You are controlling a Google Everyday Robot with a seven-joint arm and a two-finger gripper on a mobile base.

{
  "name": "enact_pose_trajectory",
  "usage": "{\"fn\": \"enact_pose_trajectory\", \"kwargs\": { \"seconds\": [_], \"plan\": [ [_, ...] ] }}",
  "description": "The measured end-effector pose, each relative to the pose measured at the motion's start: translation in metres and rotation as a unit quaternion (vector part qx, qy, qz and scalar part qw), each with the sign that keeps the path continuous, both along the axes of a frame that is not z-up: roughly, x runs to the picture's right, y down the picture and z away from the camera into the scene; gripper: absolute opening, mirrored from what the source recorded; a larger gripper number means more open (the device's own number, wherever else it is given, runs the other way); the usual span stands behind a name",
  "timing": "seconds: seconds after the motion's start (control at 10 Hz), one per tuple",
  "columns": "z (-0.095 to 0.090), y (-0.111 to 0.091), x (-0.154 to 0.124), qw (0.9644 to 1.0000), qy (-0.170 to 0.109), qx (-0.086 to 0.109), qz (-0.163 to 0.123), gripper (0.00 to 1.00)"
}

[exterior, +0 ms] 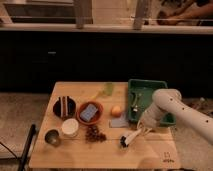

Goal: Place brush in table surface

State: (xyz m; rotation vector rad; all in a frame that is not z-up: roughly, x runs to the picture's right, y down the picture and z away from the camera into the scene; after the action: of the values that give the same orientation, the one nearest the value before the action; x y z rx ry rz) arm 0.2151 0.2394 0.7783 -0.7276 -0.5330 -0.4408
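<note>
— Toward the front right: brush (129,138), slanted, dark bristle head at the lower left, pale handle running up to the right.

— And the gripper?

— Gripper (143,130) right at the handle's upper end, below the white arm (172,110) reaching in from the right. Fingers: cannot tell whether spread or pinching the handle.

— Around the brush?

— Left of it, dark berry cluster (93,133). Just above, flat grey square (119,122) and orange fruit (116,110). Behind the arm, green tray (145,86) holding a slim utensil (135,102). Farther left: orange bowl (90,112), dark bowl (64,106), white cup (70,128), metal cup (52,137).
</note>
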Motion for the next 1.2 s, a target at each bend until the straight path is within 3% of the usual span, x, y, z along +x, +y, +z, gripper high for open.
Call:
{"fn": "enact_pose_trajectory", "kwargs": {
  "seconds": [1.0, 1.2],
  "plan": [
    [0.000, 0.012, 0.015, 0.9998, 0.002, -0.013, 0.012, 0.00],
    [0.001, 0.014, 0.017, 0.9998, 0.003, -0.015, 0.014, 0.07]
  ]
}}
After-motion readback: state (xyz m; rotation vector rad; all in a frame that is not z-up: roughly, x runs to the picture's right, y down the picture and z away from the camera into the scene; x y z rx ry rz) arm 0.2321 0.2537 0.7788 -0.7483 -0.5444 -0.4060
